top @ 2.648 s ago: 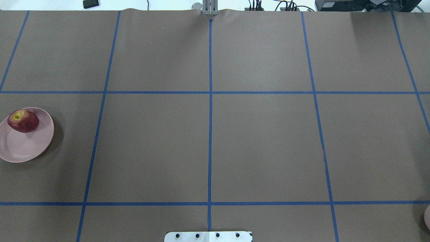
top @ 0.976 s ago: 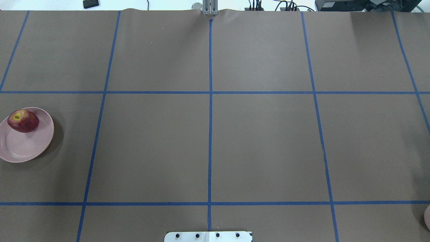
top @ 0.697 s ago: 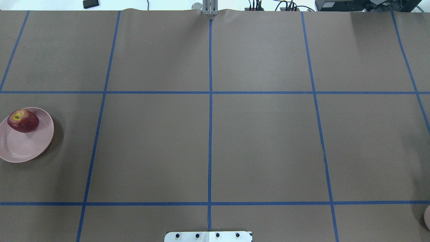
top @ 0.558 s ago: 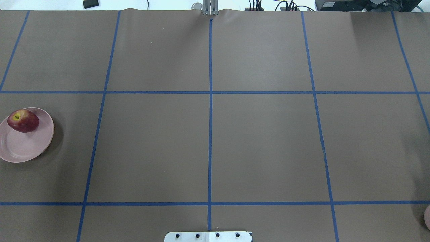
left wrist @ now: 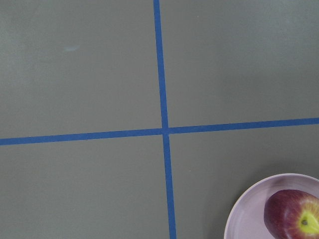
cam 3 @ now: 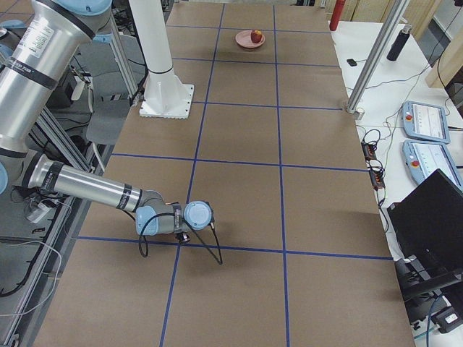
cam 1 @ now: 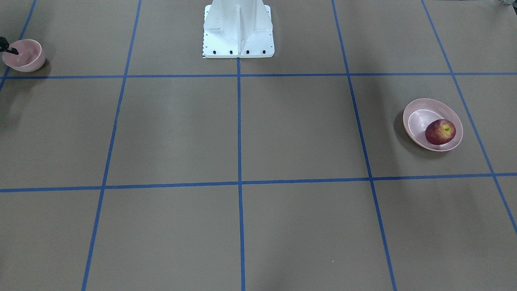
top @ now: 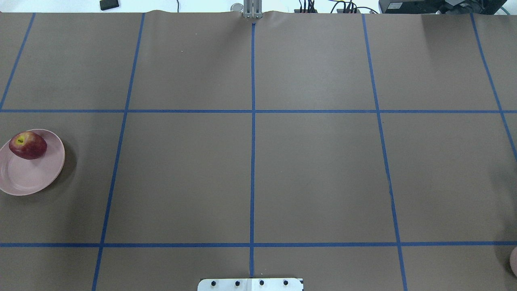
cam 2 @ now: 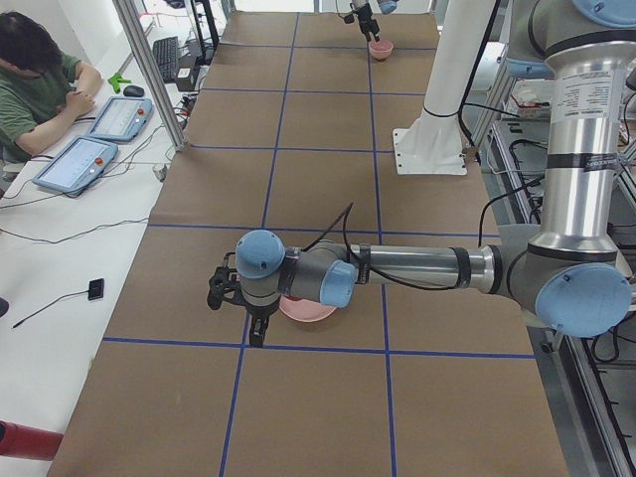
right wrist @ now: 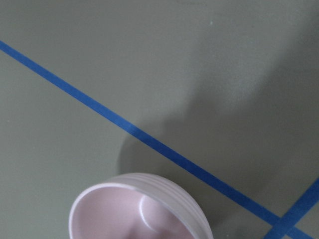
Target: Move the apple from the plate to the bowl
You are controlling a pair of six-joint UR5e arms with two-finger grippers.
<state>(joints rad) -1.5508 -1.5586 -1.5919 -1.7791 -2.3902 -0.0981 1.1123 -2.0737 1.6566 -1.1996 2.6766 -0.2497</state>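
Note:
The dark red apple point(cam 1: 440, 131) lies on the far side of the pale pink plate point(cam 1: 416, 121) at my left end of the table; both show in the overhead view, apple point(top: 27, 144) and plate point(top: 32, 178). The left wrist view catches apple point(left wrist: 294, 216) and plate point(left wrist: 244, 214) at its bottom right corner. The small pink bowl point(cam 1: 23, 55) stands empty at my right end, also in the right wrist view point(right wrist: 134, 209). My left gripper point(cam 2: 256, 336) hangs near the plate; my right gripper point(cam 3: 183, 236) hangs by the bowl. I cannot tell whether either is open.
The brown table cover point(top: 315, 169) carries a blue tape grid. The white robot base point(cam 1: 237, 30) stands at the middle of my edge. An operator point(cam 2: 35, 84) sits at a side desk with tablets. An aluminium post point(cam 3: 369, 61) stands at the far edge.

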